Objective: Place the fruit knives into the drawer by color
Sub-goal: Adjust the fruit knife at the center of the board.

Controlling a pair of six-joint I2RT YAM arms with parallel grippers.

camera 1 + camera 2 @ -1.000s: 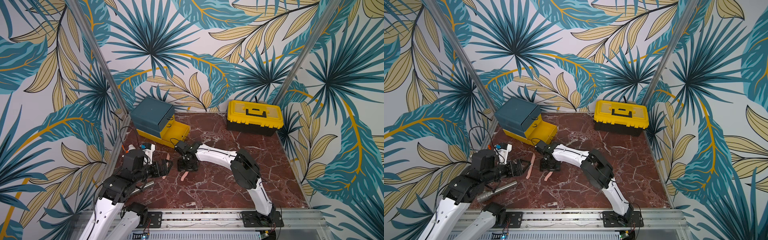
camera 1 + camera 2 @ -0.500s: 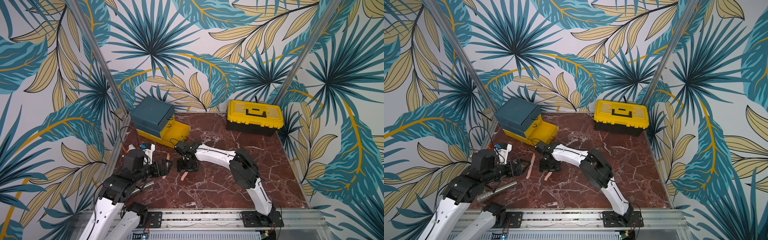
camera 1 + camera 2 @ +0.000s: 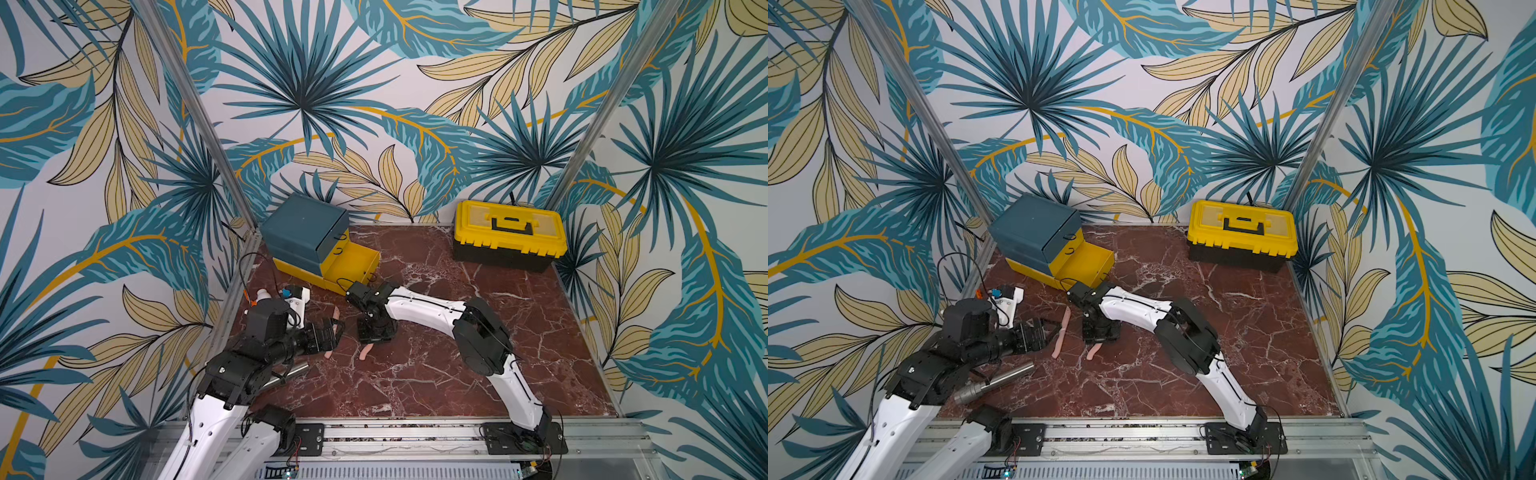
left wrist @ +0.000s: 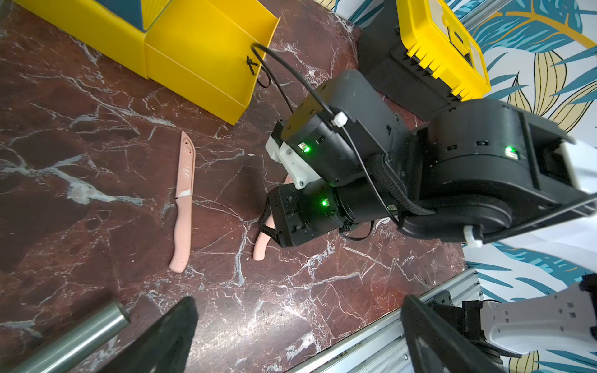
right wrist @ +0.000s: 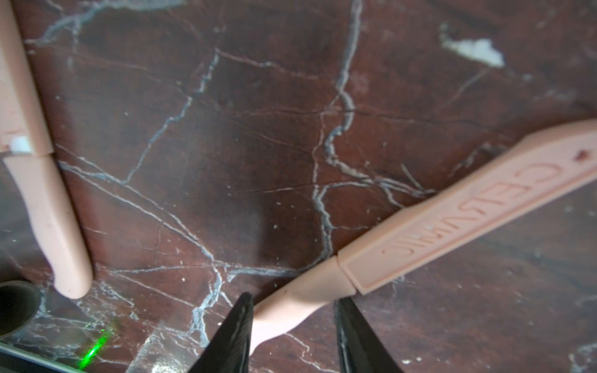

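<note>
right jaws drawing in on a pink knife handle

since a moment ago almost nothing has shifted. my arms hold the same poses, and only my right jaws have drawn closer together.

my right gripper points down at the marble with its fingers either side of the handle of one pink knife. one finger is against the handle. whether the other has met it yet i cannot tell, so i won't call this a firm hold. the knife lies flat, not lifted.

the relation that matters is this: the knife's long axis runs roughly toward the drawer chest, sheathed blade end nearer the chest, handle end farther from it. i straddle it across that axis, at the handle. the open yellow drawer juts from the chest's front, near the blade end. so i judge the carry to be a short lift and a push along the knife's own length. even held close to its middle, the knife may droop or swing at the blade end.

the second pink knife lies at an angle to it, just beside the first, blade tip toward the chest too. my left gripper hangs wide open and empty near it, so i judge my left arm the nearer one for that knife. a steel cylinder lies farther from the chest, by my left arm. no green or teal knives show on the marble.
</note>
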